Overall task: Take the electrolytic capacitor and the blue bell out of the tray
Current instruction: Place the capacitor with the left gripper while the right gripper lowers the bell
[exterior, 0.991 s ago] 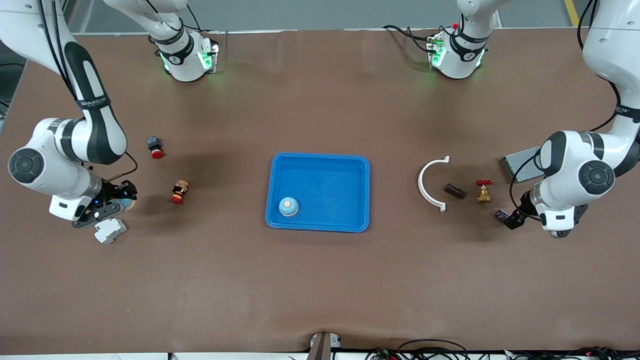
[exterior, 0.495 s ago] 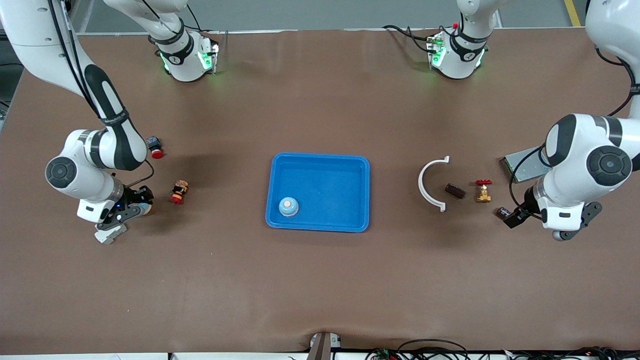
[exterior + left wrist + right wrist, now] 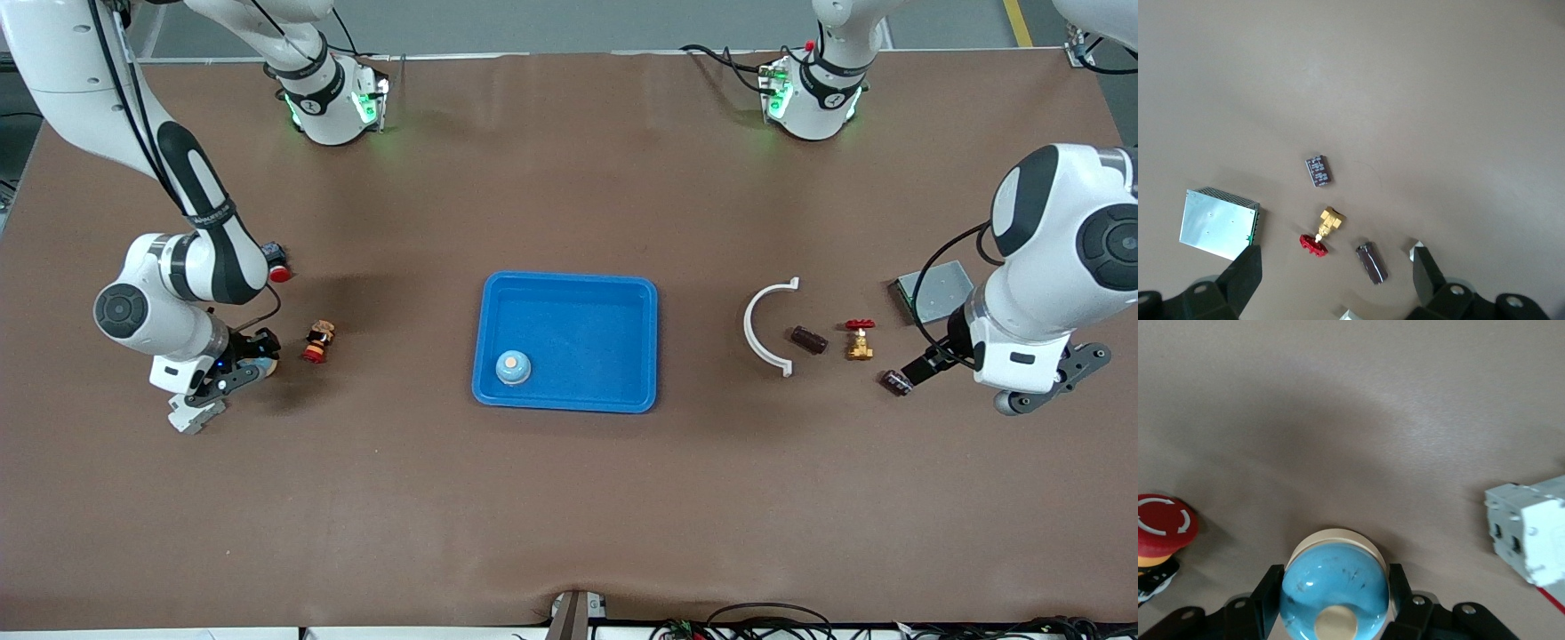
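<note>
Clenched in the right gripper (image 3: 258,354) by the table's right-arm edge, the blue bell (image 3: 1335,587) is best lowered upright, clear of the breaker (image 3: 1531,527). The electrolytic capacitor (image 3: 1371,263) lies beneath the released left gripper (image 3: 1336,270), outside the tray (image 3: 569,281).

Surface: we note a brown table cover (image 3: 569,498), matte, faintly creased | Top edge: strip of grey floor (image 3: 569,22) with a yellow line (image 3: 1017,20) | Bottom edge: cables (image 3: 773,622) along the table's rim | Light: even, soft shadows.
</note>
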Robot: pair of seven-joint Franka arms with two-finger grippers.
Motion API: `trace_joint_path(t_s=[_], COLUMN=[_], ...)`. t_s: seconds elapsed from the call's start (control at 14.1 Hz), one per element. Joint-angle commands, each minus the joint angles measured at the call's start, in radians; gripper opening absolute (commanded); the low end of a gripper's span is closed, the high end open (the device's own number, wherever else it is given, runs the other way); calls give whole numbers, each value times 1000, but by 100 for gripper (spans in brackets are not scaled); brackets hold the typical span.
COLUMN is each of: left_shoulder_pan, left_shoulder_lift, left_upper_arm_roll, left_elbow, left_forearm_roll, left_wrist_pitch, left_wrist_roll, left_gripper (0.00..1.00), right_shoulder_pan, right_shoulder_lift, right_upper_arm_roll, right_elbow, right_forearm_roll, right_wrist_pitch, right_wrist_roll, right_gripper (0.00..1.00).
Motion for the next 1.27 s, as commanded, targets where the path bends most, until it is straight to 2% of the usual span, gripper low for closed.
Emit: trace_joint_path(t_s=[0.0, 0.07, 0.14, 0.35, 0.64, 0.92, 1.2], left_shoulder_pan=[6, 6, 6, 7, 15, 96, 131], left_shoulder_lift=[3, 2, 3, 3, -10, -69, -124], left_upper_arm_roll=[-26, -28, -28, -48, -46, -46, -40], left_elbow=[56, 79, 106, 157, 198, 197, 197], left_forearm_roll=[-62, -85, -95, -96, -110, -147, -151], left_wrist_pitch=[-62, -84, -110, -165, -229, -274, -314], left_wrist_roll=[42, 42, 50, 85, 255, 353, 464], left_gripper=[100, 100, 100, 100, 100, 100, 100], right_shoulder_pan=[1, 1, 1, -1, 31, 178, 336], right_shoulder_lift=[-3, -3, -3, -27, -130, -240, -253], right_upper_arm_roll=[10, 10, 10, 10, 13, 13, 13], right_elbow=[0, 2, 3, 11, 92, 121, 140], right_forearm_roll=[-4, -4, -4, -4, 9, 25, 123], right_wrist_pitch=[-5, -5, -5, -52, -325, -508, -513], right_wrist_roll=[8, 8, 8, 2, 37, 389, 755], right_gripper=[30, 62, 100, 100, 100, 100, 100])
